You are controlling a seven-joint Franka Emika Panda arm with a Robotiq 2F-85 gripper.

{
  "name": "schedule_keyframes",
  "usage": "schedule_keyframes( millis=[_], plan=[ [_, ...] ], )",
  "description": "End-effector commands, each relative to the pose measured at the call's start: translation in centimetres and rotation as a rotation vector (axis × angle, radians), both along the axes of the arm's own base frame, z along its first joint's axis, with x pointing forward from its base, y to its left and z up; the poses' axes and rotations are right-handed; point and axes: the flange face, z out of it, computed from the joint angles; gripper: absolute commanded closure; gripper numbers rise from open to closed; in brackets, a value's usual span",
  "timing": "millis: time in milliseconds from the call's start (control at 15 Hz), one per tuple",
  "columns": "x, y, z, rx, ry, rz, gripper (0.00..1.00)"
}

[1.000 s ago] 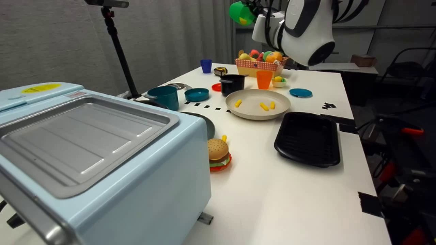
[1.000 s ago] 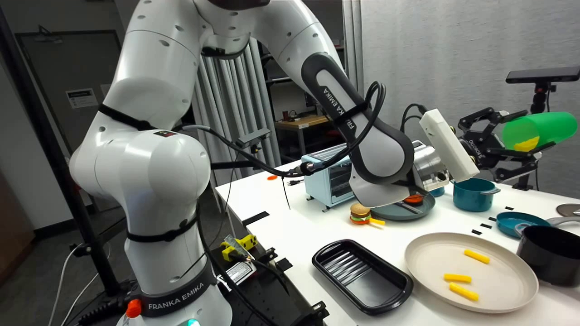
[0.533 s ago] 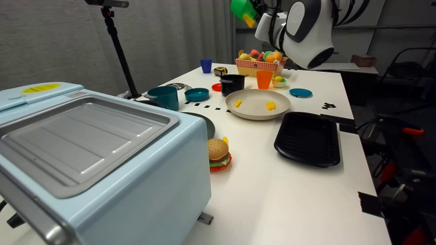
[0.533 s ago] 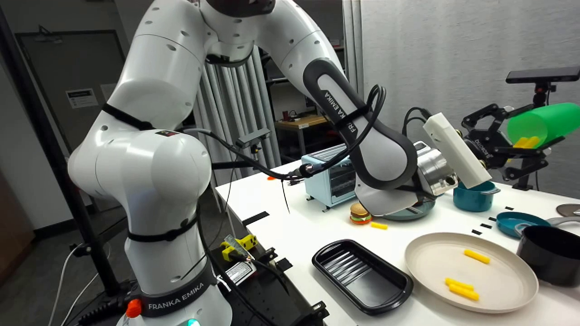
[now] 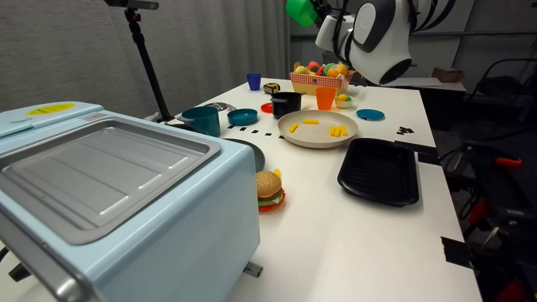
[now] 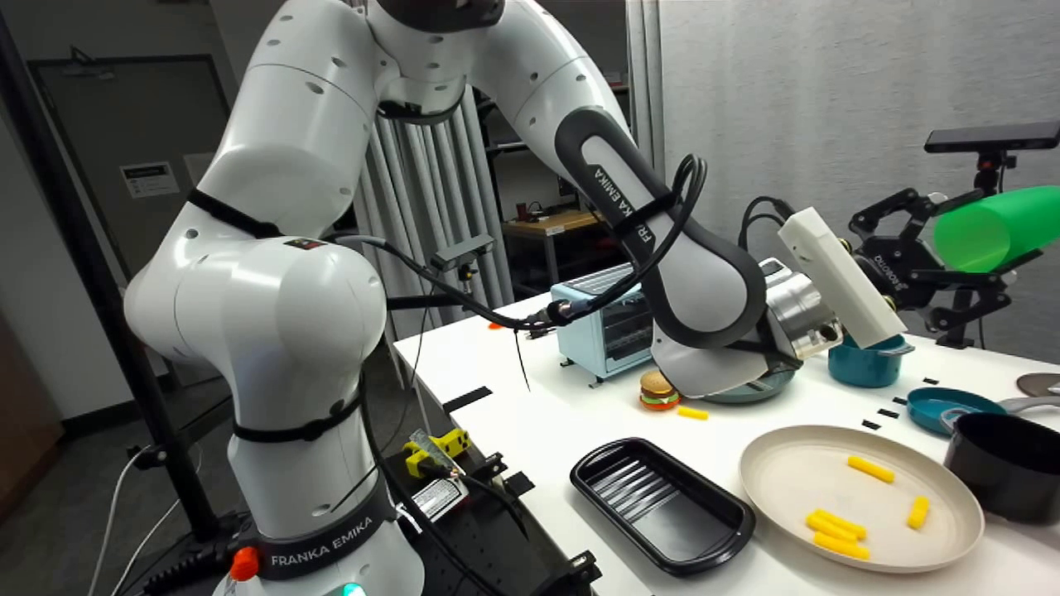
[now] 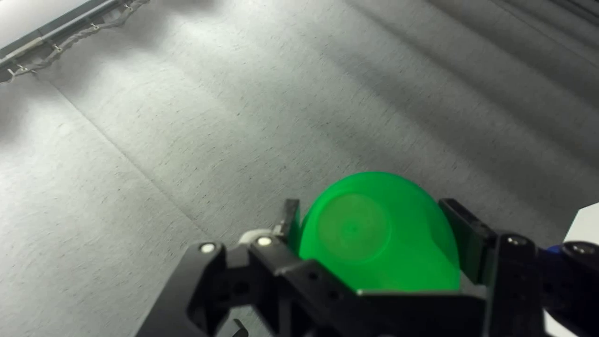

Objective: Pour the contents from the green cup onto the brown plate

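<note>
The green cup (image 6: 1010, 228) is held high over the table, tilted with its mouth down toward the arm's side. It also shows in an exterior view (image 5: 301, 11) and mouth-on in the wrist view (image 7: 379, 262). My gripper (image 6: 994, 232) is shut around the cup's sides; both fingers flank it in the wrist view (image 7: 374, 229). No yellow pieces show in the cup's visible mouth. The brown plate (image 6: 795, 472) lies below on the table, also seen in an exterior view (image 5: 312, 136). Several yellow sticks (image 6: 838, 527) lie on the plate, most of them clustered.
A black tray (image 6: 662, 513) stands beside the plate. A black pot (image 6: 1006, 472), a teal dish (image 6: 952, 406) and a teal pot (image 6: 865, 358) stand around it. A toy hamburger (image 6: 659, 391) with a yellow stick sits near the blue oven (image 5: 188, 235). An orange cup (image 5: 325, 98) stands behind the plate.
Yellow sticks seen at the cup's mouth in the earlier frames are gone from it. More yellow sticks lie on the plate. The cup and gripper have shifted and tilted slightly.
</note>
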Motion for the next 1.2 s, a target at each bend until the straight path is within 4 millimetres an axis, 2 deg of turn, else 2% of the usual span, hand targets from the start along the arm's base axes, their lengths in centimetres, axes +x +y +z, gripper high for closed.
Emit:
schedule_keyframes(
  millis=[0,133,267,533,600,933,1133],
  plan=[
    [0.1,-0.7,0.8,0.082,0.018,-0.024,0.5],
    [0.1,-1.0,1.0,0.185,0.099,-0.048,0.5],
    [0.4,-1.8,2.0,0.28,0.149,-0.074,0.5],
    [1.2,-4.7,6.0,0.48,0.216,-0.125,0.5],
    [1.3,-5.7,7.7,0.514,0.225,-0.129,0.5],
    [1.0,-10.4,6.9,0.785,0.357,-0.218,0.5],
    [0.4,-12.2,5.4,0.957,0.433,-0.275,0.5]
  ],
)
